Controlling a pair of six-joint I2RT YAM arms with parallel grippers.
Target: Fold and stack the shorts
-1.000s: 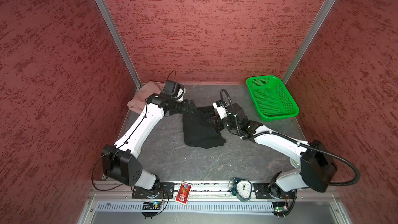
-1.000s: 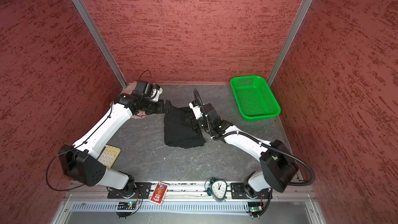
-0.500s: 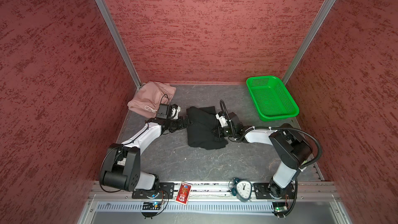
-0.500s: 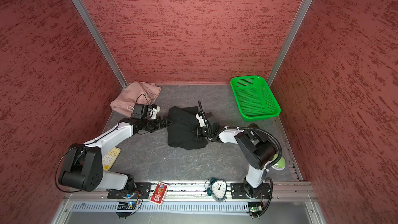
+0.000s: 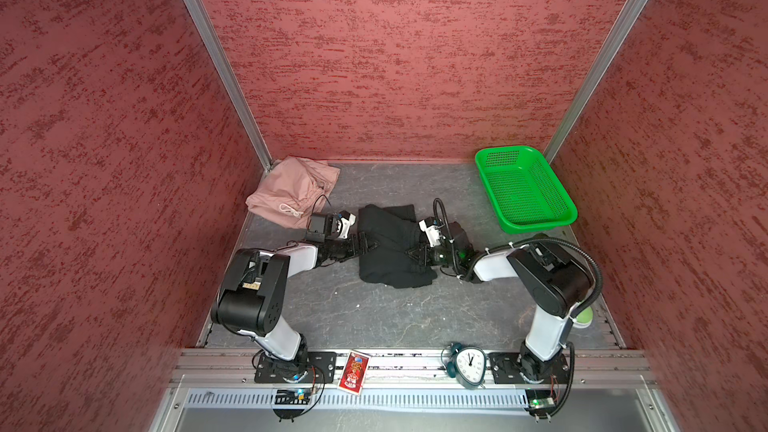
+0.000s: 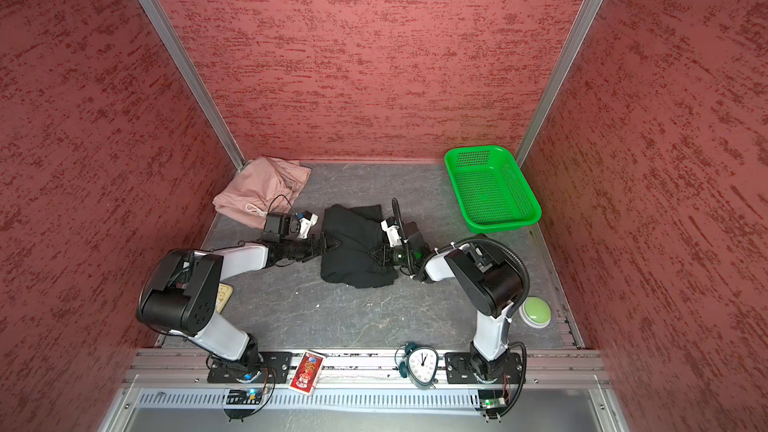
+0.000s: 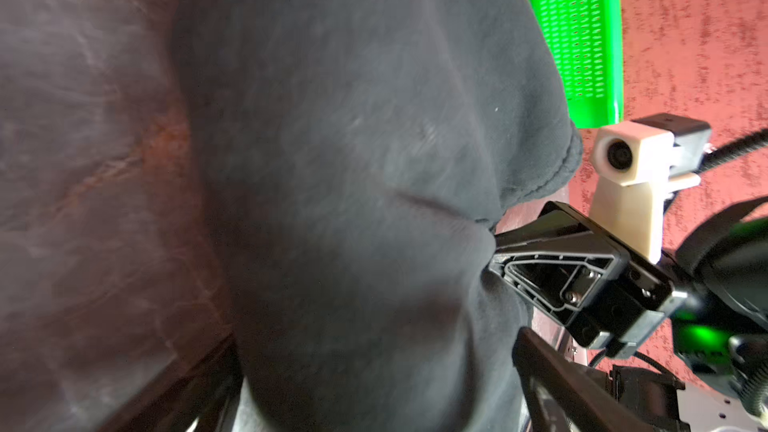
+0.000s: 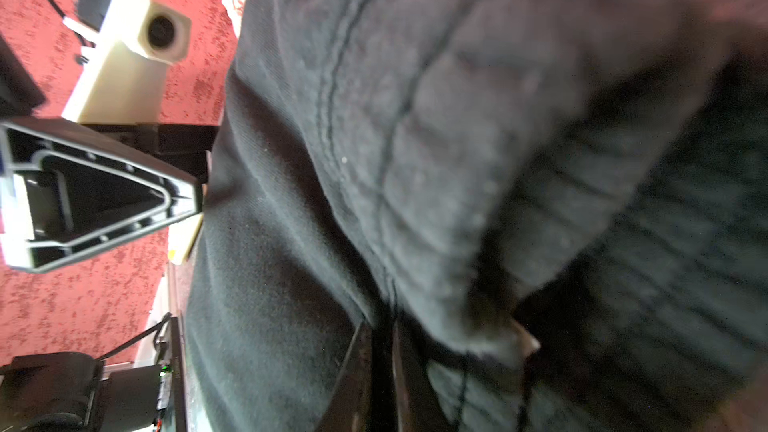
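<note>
shorts in black (image 5: 386, 272) lie rumpled left of the green basket (image 5: 540, 222), pink shorts (image 5: 291, 189) farther from it. right end effector (image 5: 409, 252) pinches the basket-side edge; left end effector (image 5: 370, 244) gapes at the far edge, probably readying a two-handed spread.

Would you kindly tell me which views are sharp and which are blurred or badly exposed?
Both top views: sharp, evenly lit; black shorts show little detail. Left wrist view: fabric smeared, basket glaringly bright. Right wrist view: seam crisp, rest soft.

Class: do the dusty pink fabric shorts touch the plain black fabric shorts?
Apart. Both top views show bare grey table between the pink shorts and the black shorts.
</note>
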